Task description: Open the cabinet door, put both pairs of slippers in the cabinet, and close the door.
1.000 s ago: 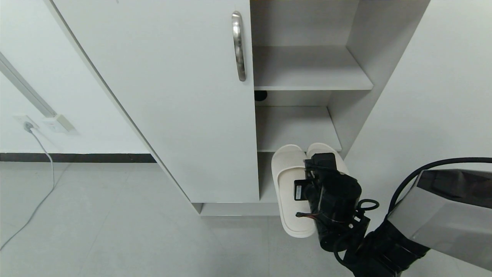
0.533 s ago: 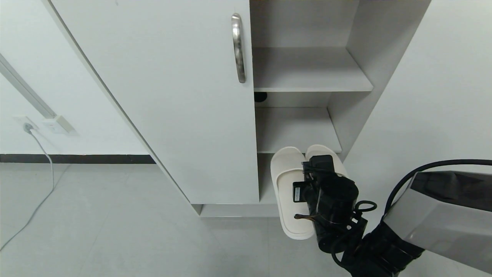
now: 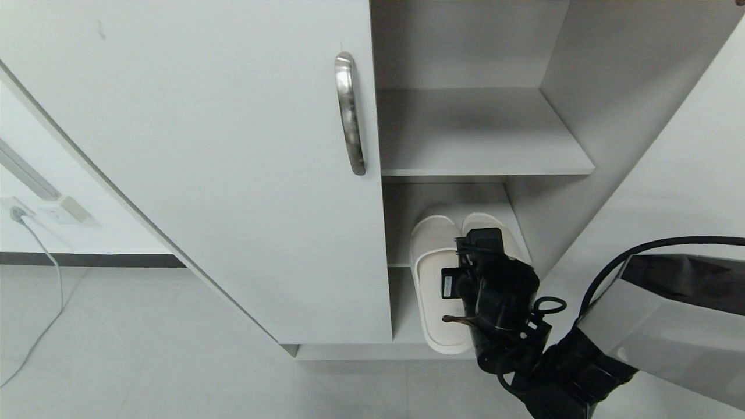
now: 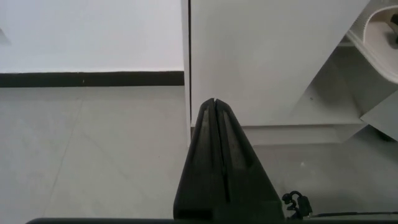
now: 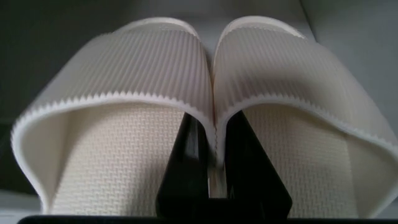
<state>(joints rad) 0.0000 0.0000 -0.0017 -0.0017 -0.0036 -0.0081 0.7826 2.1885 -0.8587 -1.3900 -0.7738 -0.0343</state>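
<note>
A pair of cream slippers (image 3: 435, 279) hangs side by side, toes pointing into the open right half of the white cabinet (image 3: 465, 134). My right gripper (image 3: 482, 247) is shut on their two inner edges, pinched together between its black fingers (image 5: 186, 155). The toes reach over the lower shelf (image 3: 401, 233) and the heels stick out past the cabinet's front. The ribbed straps of the slippers (image 5: 211, 81) show in the right wrist view. My left gripper (image 4: 214, 107) is shut and empty, low over the floor, facing the cabinet's base. A slipper edge (image 4: 380, 25) shows above that base.
The closed left door (image 3: 204, 145) with its metal handle (image 3: 349, 113) stands just left of the slippers. A white panel (image 3: 675, 174) bounds the opening on the right. The upper shelf (image 3: 477, 134) is bare. A wall socket with a cable (image 3: 17, 215) is far left.
The head camera has come closer to the cabinet. My right gripper has carried the slippers forward, so their toes now lie inside the opening over the lower shelf.
</note>
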